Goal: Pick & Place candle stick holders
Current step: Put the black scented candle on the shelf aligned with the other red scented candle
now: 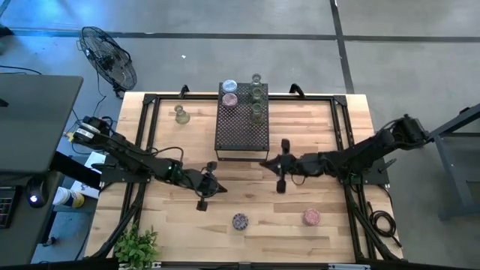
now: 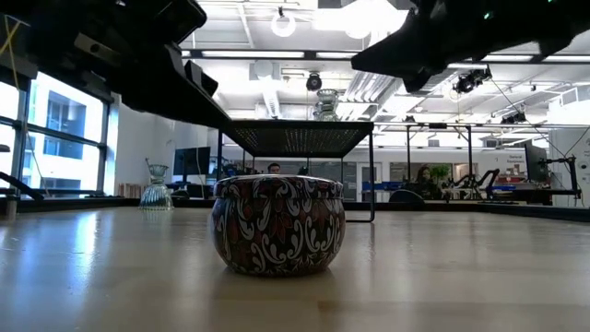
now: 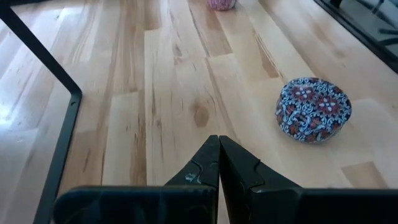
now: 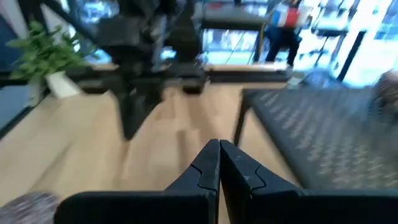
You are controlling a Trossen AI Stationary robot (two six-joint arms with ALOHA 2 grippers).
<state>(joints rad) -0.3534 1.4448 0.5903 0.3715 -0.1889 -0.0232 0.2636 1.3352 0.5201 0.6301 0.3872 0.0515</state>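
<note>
My left gripper [image 3: 219, 163] and right gripper [image 4: 219, 163] hover pinched closed, empty; 1 patterned holder [image 3: 313, 110] sits near the left one.

The desk [image 1: 172, 232] is pale wood planking, smooth with a soft sheen. The stand [image 1: 241, 124] is black perforated metal, matt. The cups [image 1: 257, 94] on it look like clear glass. The patterned tin [image 2: 278, 224] is glossy. Both grippers' fingers [image 3: 239, 171] look like matt black plastic.
</note>
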